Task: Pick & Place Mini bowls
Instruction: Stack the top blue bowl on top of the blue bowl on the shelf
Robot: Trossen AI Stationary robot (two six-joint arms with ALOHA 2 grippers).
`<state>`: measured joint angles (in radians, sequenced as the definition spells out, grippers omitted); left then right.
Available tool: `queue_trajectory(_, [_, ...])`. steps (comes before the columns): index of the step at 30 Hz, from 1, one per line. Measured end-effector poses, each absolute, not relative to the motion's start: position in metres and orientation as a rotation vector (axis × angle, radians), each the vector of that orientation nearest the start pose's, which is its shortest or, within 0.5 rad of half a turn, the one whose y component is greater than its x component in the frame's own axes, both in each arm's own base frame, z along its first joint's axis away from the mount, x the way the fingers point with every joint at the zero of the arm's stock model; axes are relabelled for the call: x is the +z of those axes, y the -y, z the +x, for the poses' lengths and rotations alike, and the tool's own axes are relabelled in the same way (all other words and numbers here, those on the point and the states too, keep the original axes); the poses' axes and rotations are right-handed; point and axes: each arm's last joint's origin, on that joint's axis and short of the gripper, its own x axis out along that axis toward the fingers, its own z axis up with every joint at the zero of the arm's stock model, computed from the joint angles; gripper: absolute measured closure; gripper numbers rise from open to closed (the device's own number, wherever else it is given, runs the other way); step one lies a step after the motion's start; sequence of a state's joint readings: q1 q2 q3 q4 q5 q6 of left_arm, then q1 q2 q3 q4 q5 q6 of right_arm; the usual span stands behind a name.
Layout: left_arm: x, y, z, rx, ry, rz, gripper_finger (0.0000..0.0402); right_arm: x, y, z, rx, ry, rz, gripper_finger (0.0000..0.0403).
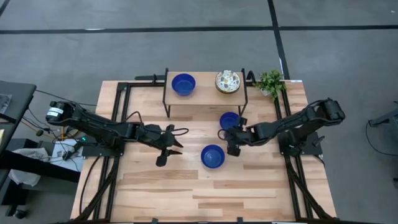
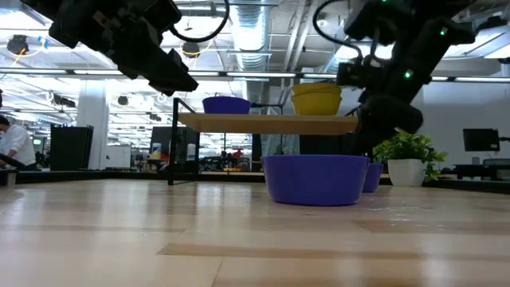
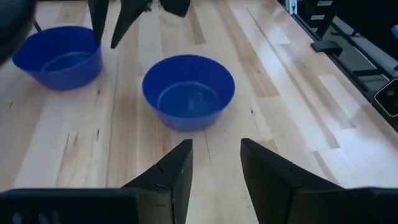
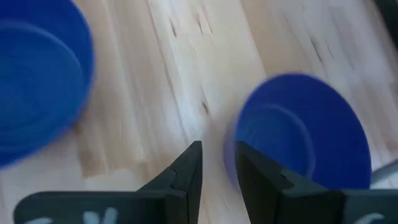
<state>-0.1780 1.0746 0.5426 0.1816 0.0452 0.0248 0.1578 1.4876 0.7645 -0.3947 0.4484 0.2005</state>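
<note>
The right tool (image 1: 231,148) hangs over the middle of the table (image 1: 155,193), its fingers a narrow gap apart and clamped on nothing. In the right wrist view that gap lines up with the near rim of a blue bowl (image 4: 301,130), so the tool looks set to pinch that wall. From above, this tool sits between two blue bowls: one (image 1: 229,120) just beyond it toward the far edge, another (image 1: 212,156) just beside it toward the near edge. I cannot tell for certain which of the two the wrist view shows at the fingers.

The left tool (image 1: 169,149) hovers left of centre, fingers also apart and empty, pointing across the table at the nearer-edge bowl, which lies near it but clear of its tips. The right tool is the closer of the two to both bowls.

Farther out, a raised shelf (image 1: 205,98) by the far edge carries a third blue bowl (image 1: 183,83) and a cream floral bowl (image 1: 228,81). A small plant (image 1: 270,81) stands at the far right corner.
</note>
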Motion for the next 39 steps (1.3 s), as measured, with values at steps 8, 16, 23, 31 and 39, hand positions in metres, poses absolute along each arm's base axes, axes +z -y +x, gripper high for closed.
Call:
queue_trajectory(8, [0.23, 0.041, 0.223, -0.225, -0.344, 0.048, 0.0269, 0.151, -0.018, 0.264, -0.405, -1.105, -0.153, 0.0321])
queue_trajectory(16, [0.23, 0.041, 0.223, -0.226, -0.344, 0.047, 0.0269, 0.134, -0.01, 0.267, -0.43, -1.178, -0.158, 0.0321])
queue_trajectory(23, [0.23, 0.041, 0.223, -0.226, -0.345, 0.047, 0.0269, 0.131, -0.011, 0.267, -0.413, -1.198, -0.147, 0.0355])
queue_trajectory(31, [0.23, 0.041, 0.223, -0.226, -0.344, 0.048, 0.0269, 0.143, -0.019, 0.265, -0.35, -1.154, -0.12, 0.0397])
queue_trajectory(39, [0.23, 0.041, 0.223, -0.226, -0.344, 0.051, 0.0269, 0.164, -0.037, 0.259, -0.272, -1.073, -0.128, 0.0401])
